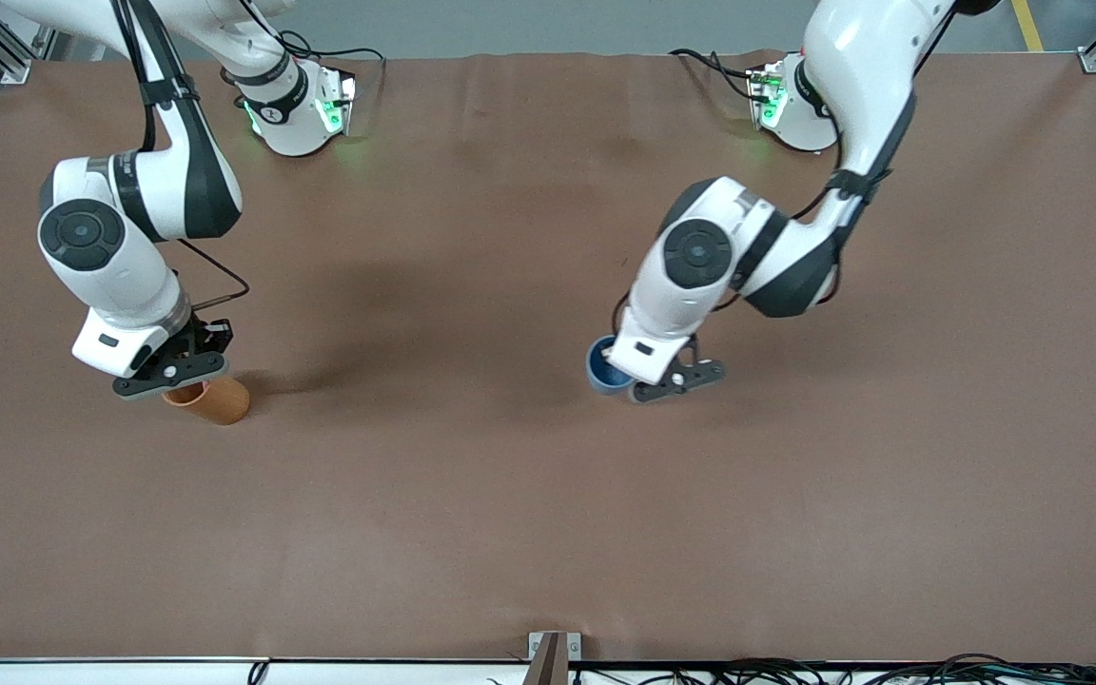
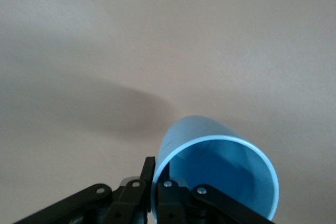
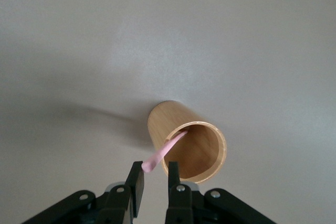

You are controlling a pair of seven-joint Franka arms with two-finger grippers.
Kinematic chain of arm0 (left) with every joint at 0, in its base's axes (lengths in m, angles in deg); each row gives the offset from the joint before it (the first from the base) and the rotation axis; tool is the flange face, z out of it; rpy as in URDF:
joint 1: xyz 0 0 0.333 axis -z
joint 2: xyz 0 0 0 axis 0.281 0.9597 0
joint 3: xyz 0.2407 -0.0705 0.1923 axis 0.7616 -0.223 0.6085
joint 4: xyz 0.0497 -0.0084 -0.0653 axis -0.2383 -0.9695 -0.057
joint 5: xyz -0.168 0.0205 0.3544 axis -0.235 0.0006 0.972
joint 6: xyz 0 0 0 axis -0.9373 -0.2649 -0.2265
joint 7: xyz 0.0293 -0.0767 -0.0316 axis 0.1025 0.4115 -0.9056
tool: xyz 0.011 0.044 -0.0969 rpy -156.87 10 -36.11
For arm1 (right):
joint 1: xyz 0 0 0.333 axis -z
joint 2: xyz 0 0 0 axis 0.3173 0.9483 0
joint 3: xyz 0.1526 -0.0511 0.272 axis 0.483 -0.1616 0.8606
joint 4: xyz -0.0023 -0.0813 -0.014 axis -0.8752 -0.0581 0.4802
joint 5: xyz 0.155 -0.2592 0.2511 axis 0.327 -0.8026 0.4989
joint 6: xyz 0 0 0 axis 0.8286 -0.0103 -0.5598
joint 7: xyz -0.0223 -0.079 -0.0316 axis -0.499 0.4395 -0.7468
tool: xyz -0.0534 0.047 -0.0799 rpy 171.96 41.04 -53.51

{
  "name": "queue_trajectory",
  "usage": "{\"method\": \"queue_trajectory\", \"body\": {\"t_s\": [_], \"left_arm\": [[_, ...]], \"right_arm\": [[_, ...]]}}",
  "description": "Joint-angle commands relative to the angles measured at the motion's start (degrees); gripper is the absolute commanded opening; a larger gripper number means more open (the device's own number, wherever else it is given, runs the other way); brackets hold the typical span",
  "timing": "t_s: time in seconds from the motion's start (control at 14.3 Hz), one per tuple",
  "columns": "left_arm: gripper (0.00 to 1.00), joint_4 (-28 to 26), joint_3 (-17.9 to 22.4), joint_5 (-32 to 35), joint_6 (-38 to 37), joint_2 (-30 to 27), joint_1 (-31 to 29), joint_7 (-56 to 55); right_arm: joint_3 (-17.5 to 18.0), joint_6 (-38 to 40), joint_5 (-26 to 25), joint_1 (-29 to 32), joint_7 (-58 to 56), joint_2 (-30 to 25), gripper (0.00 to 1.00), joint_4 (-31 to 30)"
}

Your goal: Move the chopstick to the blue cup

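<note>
- Leaning out of the orange-brown cup (image 3: 188, 142), the chopstick (image 3: 164, 154) had its tip between the right hand's (image 3: 155, 182) parted fingers.
- Left hand (image 2: 153, 182) clamped the blue cup's (image 2: 218, 174) rim.

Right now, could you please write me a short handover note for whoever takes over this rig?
Left gripper: shut on the blue cup rim, moving it.
Right gripper: over the orange cup, fingers either side of the chopstick top, with a gap showing.
Chopstick stands leaning in the orange cup, toward the right arm's end.
Done: right arm in place.
Left: grip chopstick, lift out, carry it over, drop it into the blue cup.
</note>
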Motion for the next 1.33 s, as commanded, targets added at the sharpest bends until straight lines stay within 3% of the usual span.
{"method": "queue_trajectory", "body": {"t_s": [0.0,0.49,0.56,0.7,0.91,1.12,1.26], "left_arm": [[0.0,8.9,-1.0,3.7,-0.8,8.5,3.2,-6.5],[0.04,9.4,-1.2,8.8,1.5,12.0,5.0,-11.4],[0.23,9.4,-1.2,8.8,1.5,12.0,5.0,-11.3],[1.0,9.4,-1.2,9.3,1.5,11.5,4.6,-10.3],[1.0,9.5,-1.2,9.7,-2.9,6.5,2.1,-6.8],[1.0,9.2,-1.1,8.7,-8.6,-1.5,-2.9,2.1],[1.0,9.1,-0.4,6.2,-11.7,-5.6,-5.8,11.7]], "right_arm": [[0.0,-0.3,-1.2,-0.3,0.7,-1.0,0.29,-0.7],[-0.1,-1.7,-1.2,-0.3,0.7,-0.1,0.29,-0.1],[-0.1,-1.7,-1.2,-0.3,0.7,0.1,0.28,0.0],[-0.1,-2.8,-1.2,-0.2,0.7,0.7,0.28,0.0],[-0.1,-3.3,-1.2,0.2,0.7,1.3,0.26,0.0],[-0.1,-3.1,-1.2,0.3,0.7,1.3,0.07,0.1],[-0.1,-2.4,-1.2,0.4,0.7,1.0,0.03,0.3]]}}
